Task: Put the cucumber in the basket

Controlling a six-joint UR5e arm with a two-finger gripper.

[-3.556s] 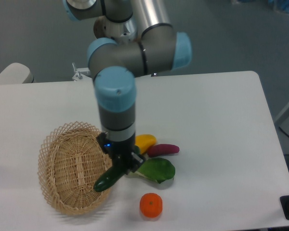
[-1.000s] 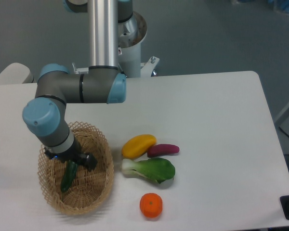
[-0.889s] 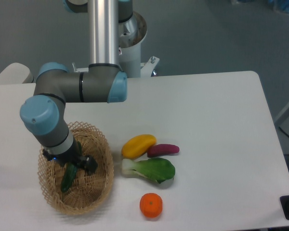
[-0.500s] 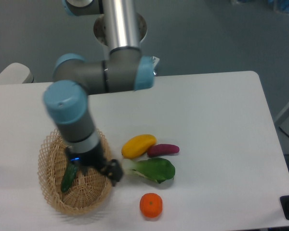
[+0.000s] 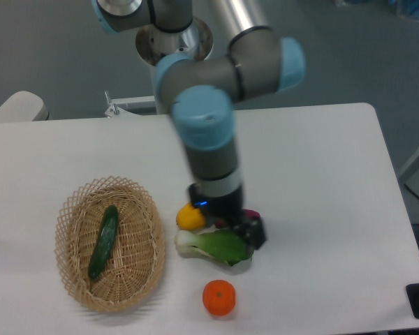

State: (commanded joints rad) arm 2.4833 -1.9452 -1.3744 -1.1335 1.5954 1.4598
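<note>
The dark green cucumber (image 5: 103, 241) lies lengthwise inside the oval tan wicker basket (image 5: 76, 206) at the table's front left. My gripper (image 5: 243, 230) is well to the right of the basket, high over the bok choy and the purple vegetable. It holds nothing that I can see. Its fingers are blurred and partly hidden by the wrist, so I cannot tell whether they are open or shut.
A bok choy (image 5: 220, 246), a yellow vegetable (image 5: 189, 218) and a purple vegetable, mostly hidden by the gripper, lie in the middle front. An orange (image 5: 218, 297) sits near the front edge. The arm (image 5: 204, 125) rises over the table's middle.
The gripper let go of the cucumber in the basket and swung right, from over the basket to above the bok choy. The cucumber stays in the basket.
</note>
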